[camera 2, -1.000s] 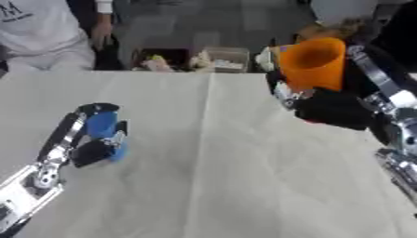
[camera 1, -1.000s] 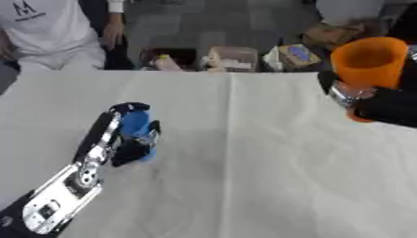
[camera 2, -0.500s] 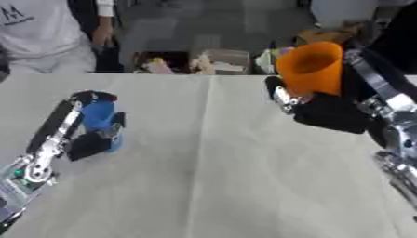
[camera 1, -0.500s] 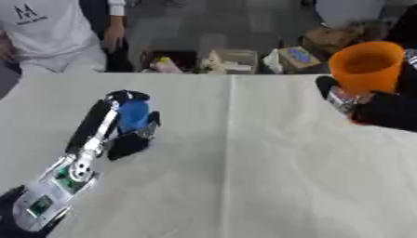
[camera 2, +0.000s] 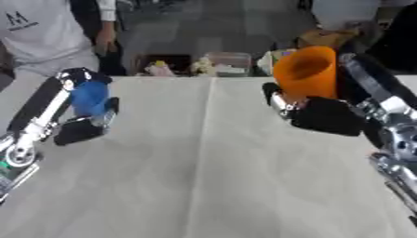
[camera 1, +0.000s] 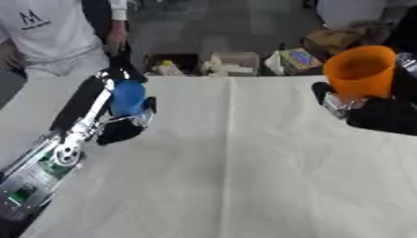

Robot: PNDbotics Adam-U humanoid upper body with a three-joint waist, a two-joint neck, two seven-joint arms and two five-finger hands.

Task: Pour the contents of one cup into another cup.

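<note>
The left hand (camera 1: 122, 128), at nine o'clock, is curled around a smooth blue cup (camera 1: 128, 97), lifted above the pale cloth-covered bench (camera 1: 244, 176). At two o'clock the right hand (camera 2: 322, 115) clasps a tapered orange cup (camera 2: 308, 71), raised upright.

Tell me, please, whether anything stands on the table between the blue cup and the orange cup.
Nothing visible does. The left hand holds the blue cup, the right hand holds the orange cup, and only bare white table lies between them.
</note>
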